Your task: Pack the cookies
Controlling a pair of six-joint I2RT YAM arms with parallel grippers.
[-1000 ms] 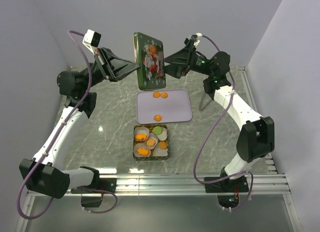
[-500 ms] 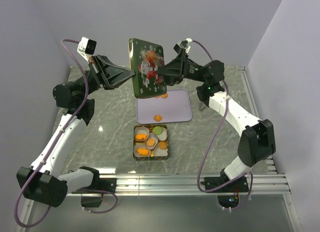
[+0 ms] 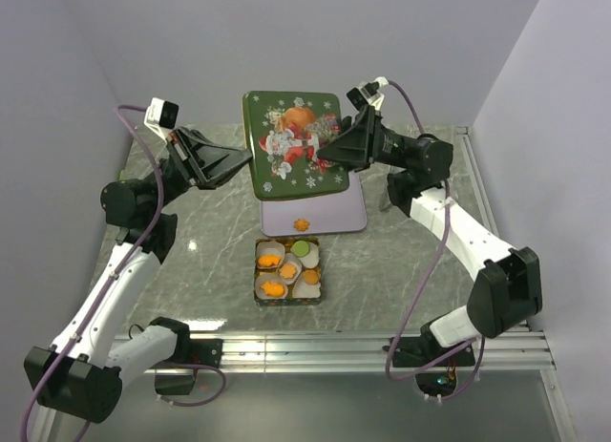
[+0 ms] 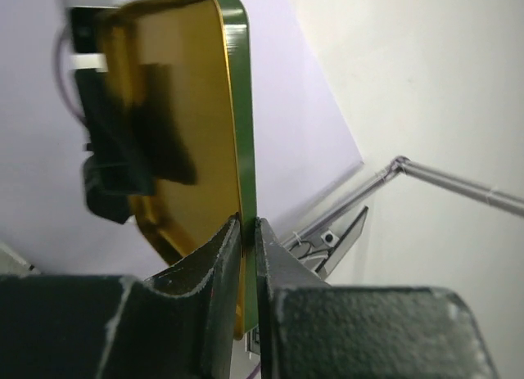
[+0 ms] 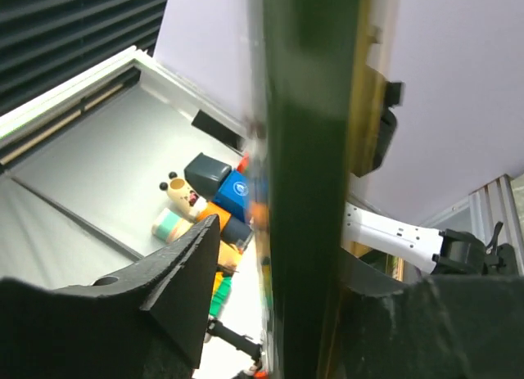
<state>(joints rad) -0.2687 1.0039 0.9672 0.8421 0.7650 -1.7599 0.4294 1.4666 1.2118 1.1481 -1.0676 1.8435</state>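
A green tin lid (image 3: 294,141) with a Santa picture hangs in the air above the white tray (image 3: 339,218), its picture side facing up. My left gripper (image 3: 250,162) is shut on the lid's left rim (image 4: 239,109); both fingers (image 4: 221,256) press it, the gold inside showing. My right gripper (image 3: 329,148) straddles the right edge (image 5: 311,150), one finger (image 5: 184,264) still apart from the lid's face. Below, the open tin (image 3: 286,303) holds orange cookies (image 3: 270,262) in paper cups and a light-green one (image 3: 302,247). One orange cookie (image 3: 302,223) lies on the tray.
The lid hides the far half of the tray. Grey walls close in at the back and both sides. A metal rail (image 3: 382,347) runs along the near edge by the arm bases.
The lid has turned from a steep slant, its picture already showing, to picture side up and has come nearer, covering the tray's far cookies. The right jaws have narrowed around its edge. The left arm has dropped lower.
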